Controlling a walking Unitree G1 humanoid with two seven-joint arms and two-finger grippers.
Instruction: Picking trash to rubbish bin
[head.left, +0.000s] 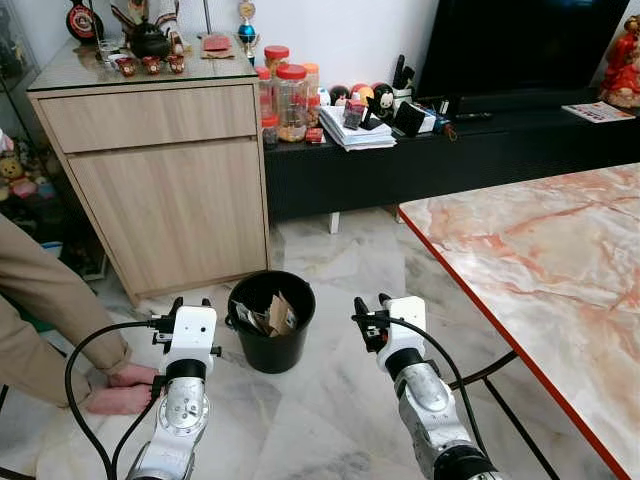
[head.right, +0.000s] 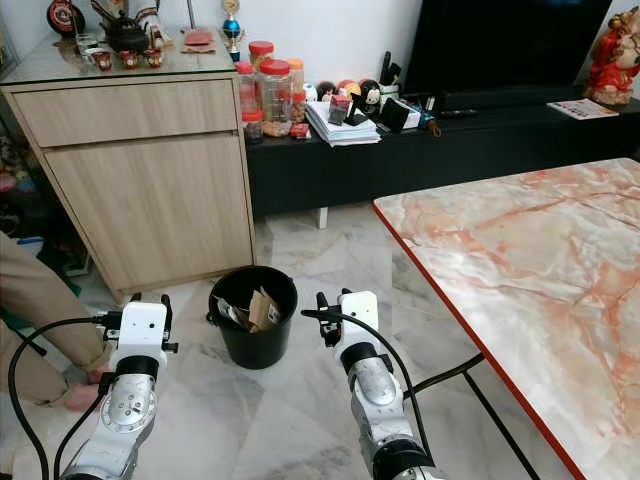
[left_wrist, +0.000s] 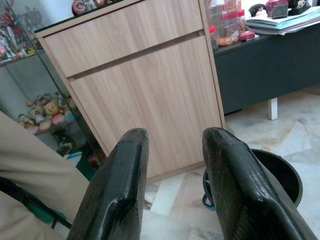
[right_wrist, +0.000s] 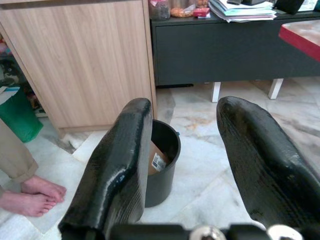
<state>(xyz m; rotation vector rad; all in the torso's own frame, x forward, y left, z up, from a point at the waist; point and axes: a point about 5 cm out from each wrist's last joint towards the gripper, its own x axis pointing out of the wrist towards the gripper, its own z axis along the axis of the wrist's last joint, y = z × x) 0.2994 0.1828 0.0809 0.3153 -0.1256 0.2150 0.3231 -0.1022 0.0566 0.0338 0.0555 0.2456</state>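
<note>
A black rubbish bin (head.left: 270, 345) stands on the marble floor in front of me, with cardboard and paper trash (head.left: 276, 314) inside it. My left gripper (head.left: 192, 303) is raised to the bin's left, open, with nothing between its fingers. To the bin's right, my right gripper (head.left: 371, 303) is also open and holds nothing. Past the fingers in the right wrist view are the bin (right_wrist: 167, 145) and a piece of cardboard (right_wrist: 157, 160) in it. The bin's rim (left_wrist: 282, 172) also lies beyond the left gripper's fingers in the left wrist view.
A person stands at the left, bare feet (head.left: 122, 388) on the floor close to my left arm. A wooden cabinet (head.left: 170, 190) stands behind the bin, beside a low black TV bench (head.left: 450, 155). A marble table (head.left: 560, 280) with a red edge is at the right.
</note>
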